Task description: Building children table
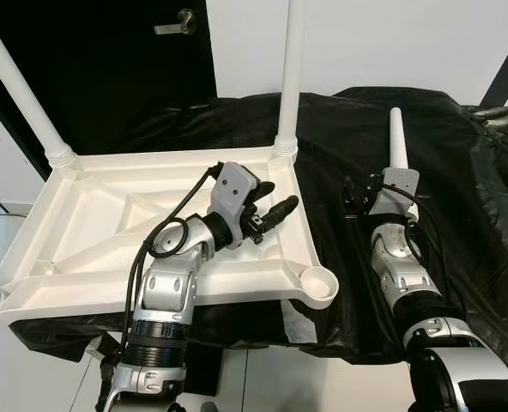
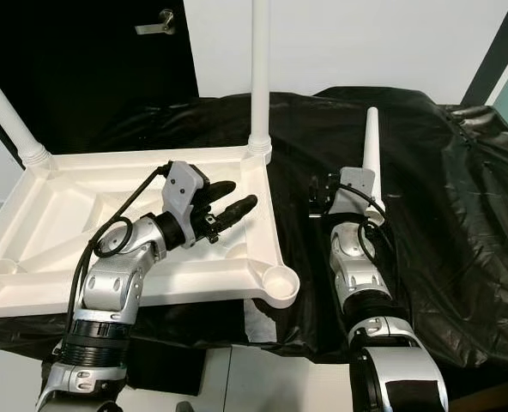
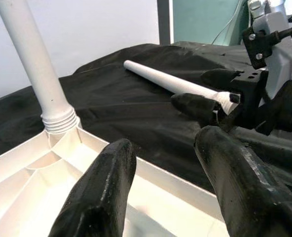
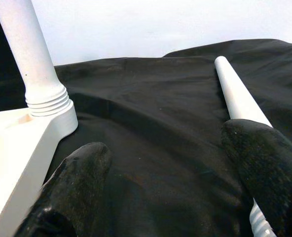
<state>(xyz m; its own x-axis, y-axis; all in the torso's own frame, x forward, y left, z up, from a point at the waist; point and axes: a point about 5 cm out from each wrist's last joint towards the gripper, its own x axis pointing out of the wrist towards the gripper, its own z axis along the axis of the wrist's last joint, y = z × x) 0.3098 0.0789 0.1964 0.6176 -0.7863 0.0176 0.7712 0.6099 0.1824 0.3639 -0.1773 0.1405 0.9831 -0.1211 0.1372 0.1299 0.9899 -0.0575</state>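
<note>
The white table top (image 1: 91, 257) lies upside down on a black-covered surface. Two white legs (image 1: 290, 77) (image 1: 22, 94) stand screwed into its far corners, and the near right corner socket (image 1: 320, 281) is an empty cup. A loose white leg (image 1: 398, 137) lies on the cloth to the right of the top. My right gripper (image 1: 372, 187) is open at that leg's threaded near end, with one finger (image 4: 264, 168) lying over the leg (image 4: 235, 94). My left gripper (image 1: 275, 199) hovers open over the right part of the table top, holding nothing.
Wrinkled black cloth (image 1: 468, 206) covers the surface to the right and behind. A dark door with a metal handle (image 1: 177, 24) stands at the back left, beside a white wall. Pale floor (image 1: 263, 378) shows below the near edge.
</note>
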